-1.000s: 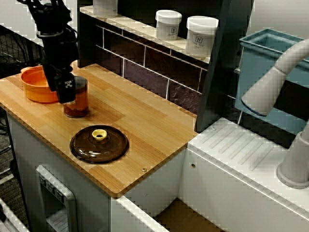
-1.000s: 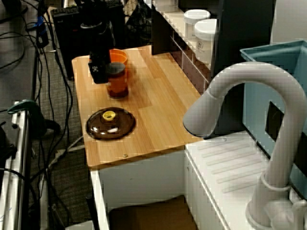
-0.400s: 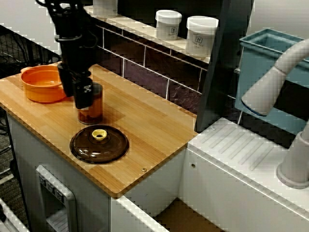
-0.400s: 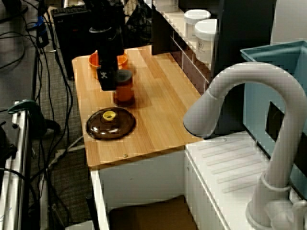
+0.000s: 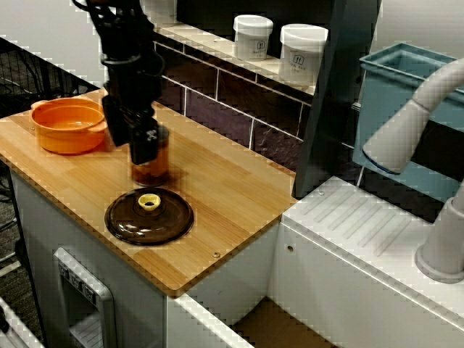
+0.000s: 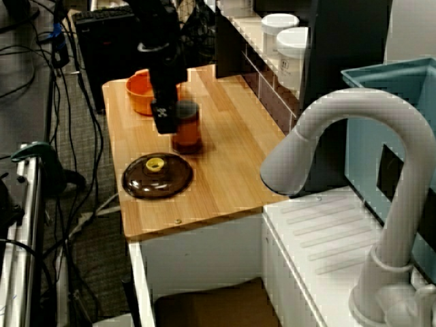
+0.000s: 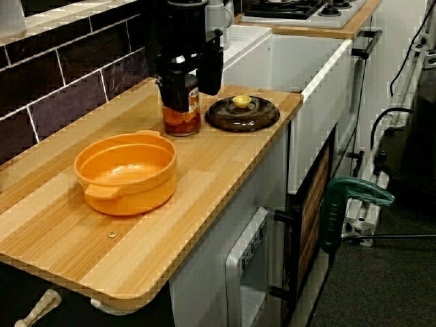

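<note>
Gripper: the black two-finger gripper (image 5: 148,147) hangs straight down from the arm over the middle of the light wooden countertop (image 5: 217,185).
Fingers: the fingers (image 5: 143,139) are open beside the amber glass jar with a dark lid (image 7: 181,117), near its upper part. In the view from the orange pot's end, one black finger shows in front of the jar, the other to its right.
Jar's axis: upright, with the long axis vertical and in line with the fingers.
Jar's place: beside the fingertips. Its base is at the boards.
Key relation: the jar sits between two neighbours.
Lid: the round dark brown glass pot lid with a yellow knob (image 5: 148,215) lies flat just beside the jar, towards the counter's front edge. A narrow strip of wood shows between them, so they do not touch.
Pot: the round orange pot with side handles (image 7: 126,170) stands open and empty, near the jar but apart from it, on the side away from the sink.
Back shelf: two white lidded tubs (image 5: 253,36) stand above the dark tiles, well apart from the gripper.
Sink end: a white curved faucet (image 6: 354,129) and a pale blue bin (image 5: 395,94), both well away from the jar.
</note>
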Controlling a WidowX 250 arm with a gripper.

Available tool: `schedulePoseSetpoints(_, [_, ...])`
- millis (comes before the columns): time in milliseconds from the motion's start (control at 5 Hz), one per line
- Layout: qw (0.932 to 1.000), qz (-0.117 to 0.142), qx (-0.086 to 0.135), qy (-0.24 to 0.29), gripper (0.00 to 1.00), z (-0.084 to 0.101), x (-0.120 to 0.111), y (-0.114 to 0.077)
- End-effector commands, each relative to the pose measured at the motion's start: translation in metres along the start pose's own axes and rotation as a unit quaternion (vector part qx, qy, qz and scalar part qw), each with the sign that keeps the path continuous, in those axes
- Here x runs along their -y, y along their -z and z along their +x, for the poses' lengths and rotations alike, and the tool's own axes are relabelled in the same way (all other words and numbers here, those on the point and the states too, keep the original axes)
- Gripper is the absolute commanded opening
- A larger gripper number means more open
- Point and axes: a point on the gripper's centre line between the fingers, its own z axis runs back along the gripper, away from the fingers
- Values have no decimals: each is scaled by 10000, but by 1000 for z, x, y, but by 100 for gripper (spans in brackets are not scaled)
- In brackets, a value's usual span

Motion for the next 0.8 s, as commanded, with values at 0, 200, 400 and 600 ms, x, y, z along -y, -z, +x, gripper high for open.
schedulePoseSetpoints(0, [9997, 120, 188, 9, 100, 15, 1, -13])
schedulePoseSetpoints(200, [9999, 94, 94, 5, 100, 24, 6, -13])
schedulePoseSetpoints(400, [10000, -16, 62, 45, 100, 29, 14, -19])
schedulePoseSetpoints(600, [9999, -57, 74, 74, 100, 26, 15, -27])
